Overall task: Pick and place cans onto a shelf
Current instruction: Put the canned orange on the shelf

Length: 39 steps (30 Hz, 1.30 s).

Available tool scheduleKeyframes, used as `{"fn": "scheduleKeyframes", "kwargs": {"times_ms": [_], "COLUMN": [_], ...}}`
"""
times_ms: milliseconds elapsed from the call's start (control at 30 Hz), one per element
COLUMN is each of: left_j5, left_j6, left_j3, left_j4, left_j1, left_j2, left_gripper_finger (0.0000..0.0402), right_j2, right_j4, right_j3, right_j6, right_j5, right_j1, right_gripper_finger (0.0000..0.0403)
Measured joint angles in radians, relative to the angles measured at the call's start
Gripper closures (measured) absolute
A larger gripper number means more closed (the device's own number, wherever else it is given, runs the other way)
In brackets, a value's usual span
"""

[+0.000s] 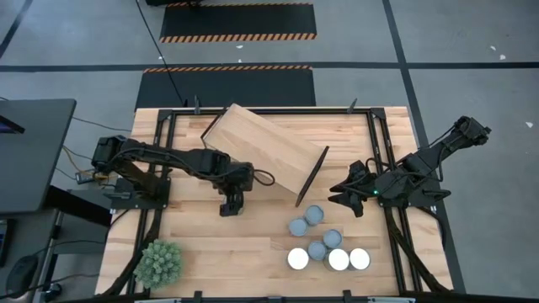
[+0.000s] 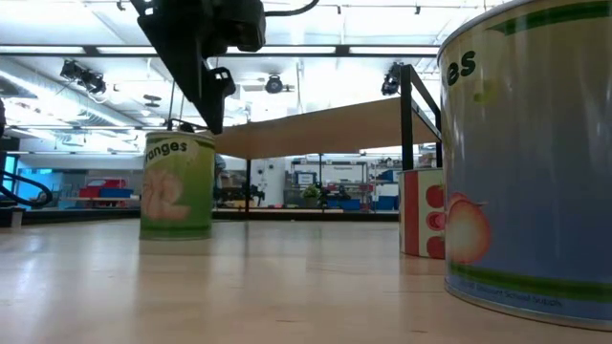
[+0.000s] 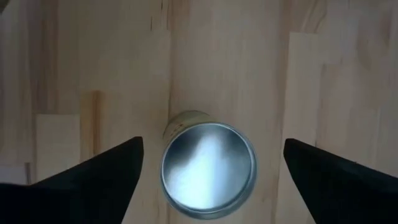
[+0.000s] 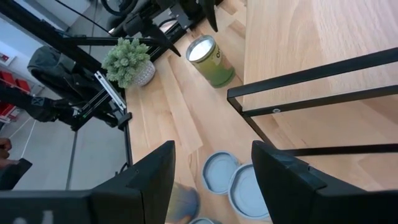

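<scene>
No can sits on the shelf [image 1: 268, 148] yet. The left hand [image 3: 208, 171], fingers apart, hovers over one can [image 3: 209, 169] standing on the bench [image 1: 219, 252]; seven cans [image 1: 324, 244] wait near the right hand [image 1: 347, 195], half-open and idle.

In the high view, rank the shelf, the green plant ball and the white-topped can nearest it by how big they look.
1. Shelf, largest by far.
2. Plant ball.
3. White-topped can, smallest.
The camera looks down at a slant, so nearness skews this somewhat.

In the high view the left end effector [image 1: 229, 208] hides the can [image 3: 209, 169] directly beneath it, and the nearest can [image 2: 531, 162] in the low view is cut off at the edge.
</scene>
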Motion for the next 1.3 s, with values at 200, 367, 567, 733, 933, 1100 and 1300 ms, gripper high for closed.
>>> {"fn": "scheduleKeyframes", "kwargs": {"times_ms": [200,367,567,733,933,1100,1300], "left_j5": [-0.006,-0.018,-0.026,-0.051,-0.055,-0.101,-0.096], "left_j6": [0.024,0.043,0.056,0.078,0.086,0.121,0.120], "left_j3": [-0.001,-0.001,-0.002,-0.002,-0.003,-0.003,-0.003], "left_j4": [-0.016,-0.016,-0.016,-0.016,-0.024,-0.024,-0.033], "left_j1": [-0.001,-0.009,-0.017,-0.016,-0.024,-0.045,-0.056], "left_j2": [0.003,0.003,0.003,0.003,0.003,0.003,0.024], "left_gripper_finger": [0.0004,0.0003,0.0003,0.0003,0.0003,0.0003,0.0003], "right_j2": [0.000,0.000,0.000,0.000,0.000,0.000,0.000], "right_j4": [0.001,0.001,0.002,0.003,0.003,0.003,0.007], "right_j3": [0.000,0.000,0.000,0.000,0.000,0.000,0.000], "right_j6": [-0.004,-0.005,-0.005,-0.005,-0.005,-0.005,-0.017], "right_j5": [0.000,0.003,0.003,0.023,0.025,0.025,0.026], "right_j1": [0.000,0.000,0.000,0.000,0.000,0.000,0.000], "right_gripper_finger": [0.0184,0.0184,0.0184,0.0184,0.0184,0.0184,0.0184]}}
